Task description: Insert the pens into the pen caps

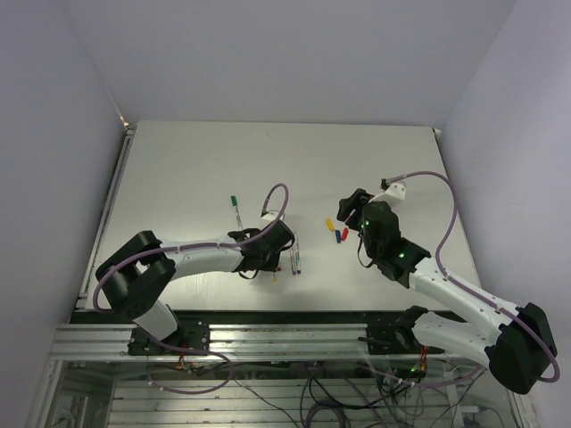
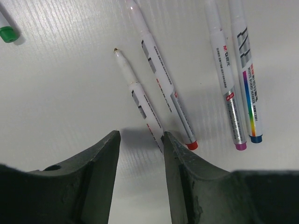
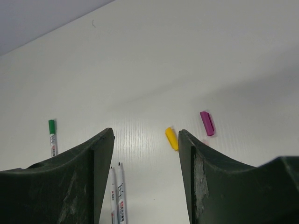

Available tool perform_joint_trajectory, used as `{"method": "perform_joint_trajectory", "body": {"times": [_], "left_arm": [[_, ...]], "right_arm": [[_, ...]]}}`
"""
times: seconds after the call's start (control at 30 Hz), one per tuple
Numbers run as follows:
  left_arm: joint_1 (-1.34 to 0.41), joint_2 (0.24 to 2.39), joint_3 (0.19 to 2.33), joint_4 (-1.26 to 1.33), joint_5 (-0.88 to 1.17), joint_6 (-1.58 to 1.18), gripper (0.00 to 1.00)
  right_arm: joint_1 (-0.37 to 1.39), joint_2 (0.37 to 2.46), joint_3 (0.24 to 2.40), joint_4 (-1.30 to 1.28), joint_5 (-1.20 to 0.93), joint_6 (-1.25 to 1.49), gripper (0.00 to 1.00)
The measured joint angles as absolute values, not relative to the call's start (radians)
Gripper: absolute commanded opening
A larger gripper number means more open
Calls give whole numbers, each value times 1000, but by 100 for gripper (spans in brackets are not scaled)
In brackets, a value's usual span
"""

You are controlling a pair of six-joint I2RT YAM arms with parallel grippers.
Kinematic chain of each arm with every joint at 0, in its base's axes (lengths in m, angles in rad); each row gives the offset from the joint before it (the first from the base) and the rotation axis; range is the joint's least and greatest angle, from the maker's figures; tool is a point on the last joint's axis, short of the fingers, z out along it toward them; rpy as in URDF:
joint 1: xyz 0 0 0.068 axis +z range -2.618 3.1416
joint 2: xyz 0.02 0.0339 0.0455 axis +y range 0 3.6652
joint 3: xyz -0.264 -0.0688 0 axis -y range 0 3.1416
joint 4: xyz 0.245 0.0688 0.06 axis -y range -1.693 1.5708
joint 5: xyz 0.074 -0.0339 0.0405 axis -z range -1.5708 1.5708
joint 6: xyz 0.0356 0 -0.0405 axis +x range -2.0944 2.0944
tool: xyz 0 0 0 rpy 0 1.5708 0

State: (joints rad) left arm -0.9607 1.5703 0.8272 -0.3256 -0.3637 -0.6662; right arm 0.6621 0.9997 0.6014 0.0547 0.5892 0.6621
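— Left gripper (image 2: 141,135)?
— Open, empty. Pen (image 2: 140,100) flat on the table (image 2: 70,93) just ahead, long axis slanting up-left away from the jaws, rear end at the edge of the jaw gap. Thin, grey-white, uncapped, dull tip.
— Right gripper (image 3: 145,133)?
— Open too, nothing held. Yellow cap (image 3: 171,138) just ahead, close beside one jaw, lying roughly along the reach. Stubby, bright. Far nearer this arm than the left.

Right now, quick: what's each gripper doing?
Left gripper: open, empty; uncapped pen by one finger.
Right gripper: open, empty; yellow cap just ahead.
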Motion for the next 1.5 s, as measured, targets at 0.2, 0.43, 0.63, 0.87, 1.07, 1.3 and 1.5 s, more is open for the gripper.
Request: {"method": "perform_joint_trajectory", "body": {"times": [0.2, 0.43, 0.63, 0.87, 1.07, 1.3, 1.5], "left_arm": [[-962, 1581, 827, -326, -364, -666, 53], [-962, 1591, 827, -331, -364, -666, 52], [-962, 1591, 826, -348, -367, -665, 52], [-963, 1597, 826, -356, -382, -666, 40], [-964, 1609, 833, -359, -384, -666, 21], [-966, 1616, 835, -354, -383, -659, 7], [-966, 1607, 808, -327, -382, -660, 7]], "right_arm": [[662, 997, 599, 55, 583, 666, 57], [662, 997, 598, 56, 572, 673, 57], [662, 997, 594, 59, 567, 678, 56], [662, 997, 593, 62, 564, 692, 56], [662, 987, 583, 61, 565, 700, 56], [662, 961, 582, 61, 570, 700, 56], [662, 964, 582, 59, 572, 693, 56]]}}
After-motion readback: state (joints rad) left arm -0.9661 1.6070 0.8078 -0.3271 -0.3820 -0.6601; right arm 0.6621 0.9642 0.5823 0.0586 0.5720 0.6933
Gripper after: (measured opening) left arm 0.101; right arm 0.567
